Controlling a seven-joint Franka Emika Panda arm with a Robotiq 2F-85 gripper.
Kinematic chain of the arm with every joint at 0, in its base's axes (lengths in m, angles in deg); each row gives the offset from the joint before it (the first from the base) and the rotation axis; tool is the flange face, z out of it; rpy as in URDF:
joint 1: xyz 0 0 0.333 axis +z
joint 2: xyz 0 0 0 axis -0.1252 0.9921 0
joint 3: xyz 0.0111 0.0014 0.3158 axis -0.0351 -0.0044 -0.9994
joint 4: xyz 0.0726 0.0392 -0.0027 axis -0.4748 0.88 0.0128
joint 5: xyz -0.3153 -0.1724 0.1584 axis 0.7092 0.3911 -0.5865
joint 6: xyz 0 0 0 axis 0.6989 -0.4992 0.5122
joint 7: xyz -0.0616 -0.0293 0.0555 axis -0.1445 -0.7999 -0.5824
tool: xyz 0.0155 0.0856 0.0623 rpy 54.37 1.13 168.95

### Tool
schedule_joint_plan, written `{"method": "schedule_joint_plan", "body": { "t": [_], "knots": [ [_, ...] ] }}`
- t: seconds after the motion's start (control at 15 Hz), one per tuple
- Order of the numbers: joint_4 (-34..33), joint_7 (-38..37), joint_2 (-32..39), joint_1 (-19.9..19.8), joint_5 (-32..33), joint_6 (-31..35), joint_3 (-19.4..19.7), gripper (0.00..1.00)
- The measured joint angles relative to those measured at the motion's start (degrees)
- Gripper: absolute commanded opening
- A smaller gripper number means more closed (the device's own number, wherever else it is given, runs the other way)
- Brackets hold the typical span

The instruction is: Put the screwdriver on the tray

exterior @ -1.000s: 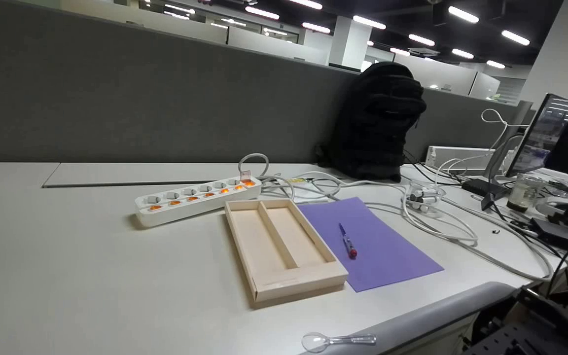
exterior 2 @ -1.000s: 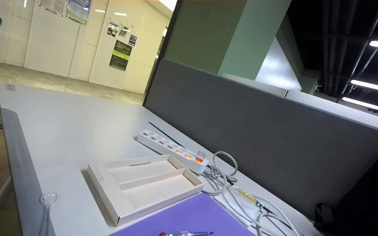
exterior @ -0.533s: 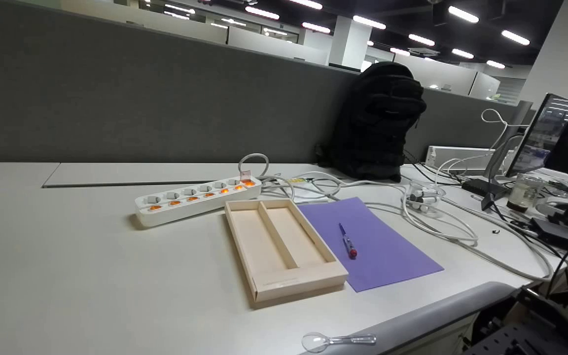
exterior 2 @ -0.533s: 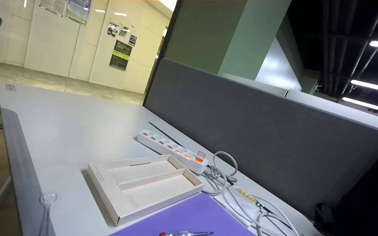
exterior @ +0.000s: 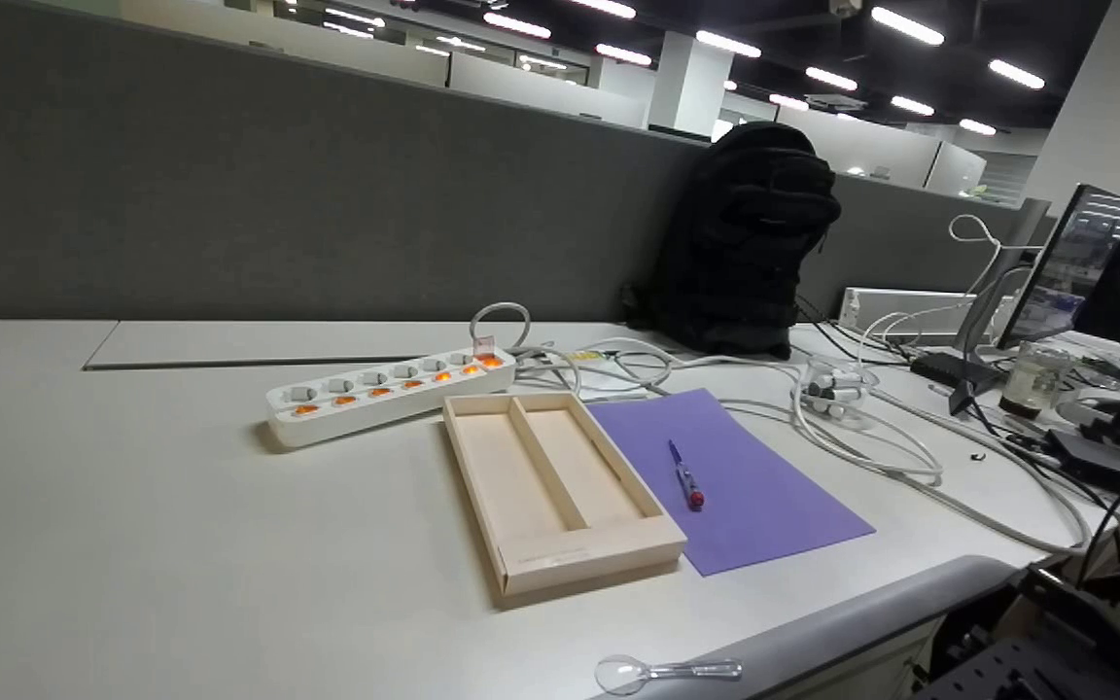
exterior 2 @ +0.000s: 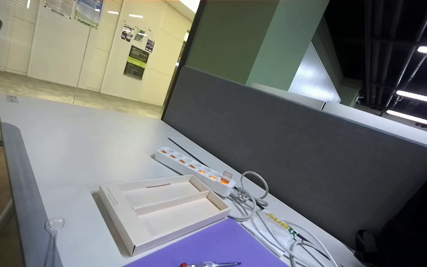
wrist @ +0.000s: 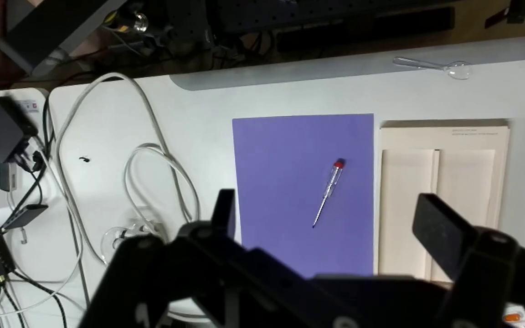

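The screwdriver, thin with a clear handle and red end, lies flat on the purple sheet in both exterior views (exterior: 684, 476) (exterior 2: 210, 264) and the wrist view (wrist: 332, 182). The pale beige tray lies beside the sheet, its two slots bare, in both exterior views (exterior: 589, 551) (exterior 2: 114, 211) and the wrist view (wrist: 445, 137). My gripper (wrist: 328, 216) is open and empty, high above the table. Between its fingers the wrist view shows the screwdriver and sheet; the right finger hides part of the tray. No fingers show clearly in the exterior views.
The purple sheet (exterior: 754, 486) lies right of the tray. A white power strip (exterior: 390, 397) stands behind the tray, with grey cables (wrist: 153, 114) around. A clear spoon (exterior: 667, 671) lies at the table edge. A black backpack (exterior: 745, 243) leans on the grey partition (exterior: 278, 194).
The screwdriver and tray have not moved.
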Motion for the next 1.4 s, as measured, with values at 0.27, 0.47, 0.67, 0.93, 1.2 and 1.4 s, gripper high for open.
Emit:
{"method": "schedule_joint_plan", "body": {
  "t": [0.27, 0.47, 0.67, 0.93, 1.2, 1.4],
  "knots": [
    [2.8, -1.1, 3.0, 0.0, -0.3, 7.3, 1.5, 1.00],
    [5.4, -2.3, 6.2, -0.1, -1.5, 16.1, 3.3, 1.00],
    [7.7, -2.3, 10.2, -0.2, -5.3, 24.0, 5.1, 1.00],
    [10.0, -2.3, 15.8, -0.2, -9.8, 35.0, 5.8, 1.00],
    [11.3, -2.2, 20.3, -0.2, -11.3, 40.1, 6.0, 1.00],
    [11.3, -2.1, 19.7, -0.1, -11.2, 40.1, 6.0, 1.00]
  ]
}}
